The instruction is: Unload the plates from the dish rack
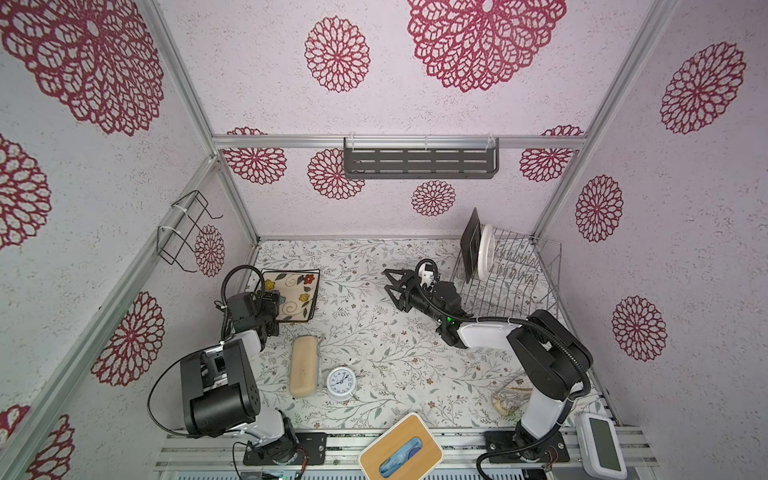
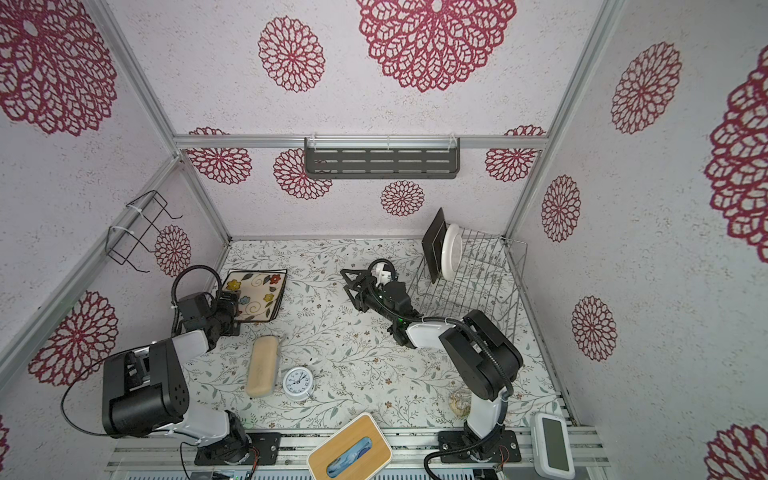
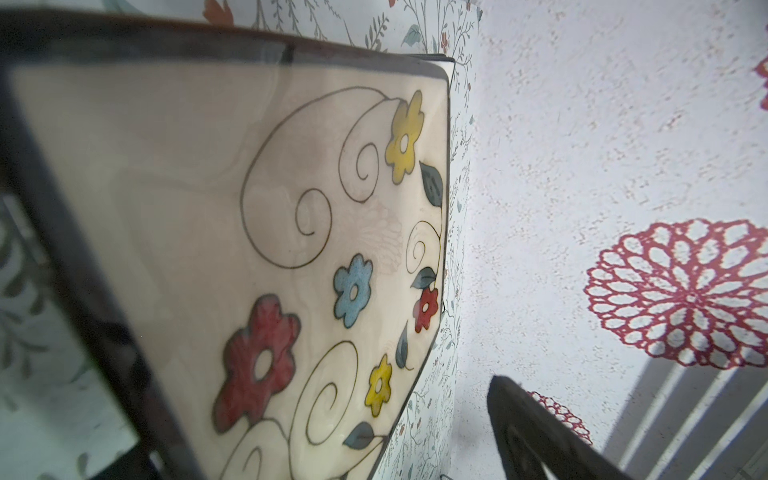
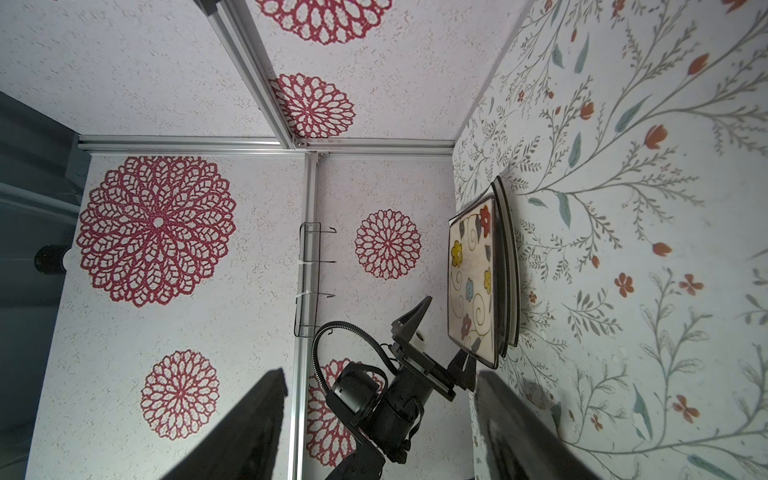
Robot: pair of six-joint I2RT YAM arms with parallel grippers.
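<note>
Cream flower-painted square plates [image 1: 296,291] lie stacked at the low left gripper [image 1: 277,300], jaws spread; right gripper [image 1: 394,291] gapes empty near the silver wire rack [image 1: 511,286].

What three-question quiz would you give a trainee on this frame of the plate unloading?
1. What stands in the dish rack?
2. The flowered plate lies: A) in the rack; B) atop a stack on the table; C) held in mid-air.
3. True or false: the right gripper is open and empty.
Key: 1. A dark plate and a round white plate. 2. B. 3. True.
</note>
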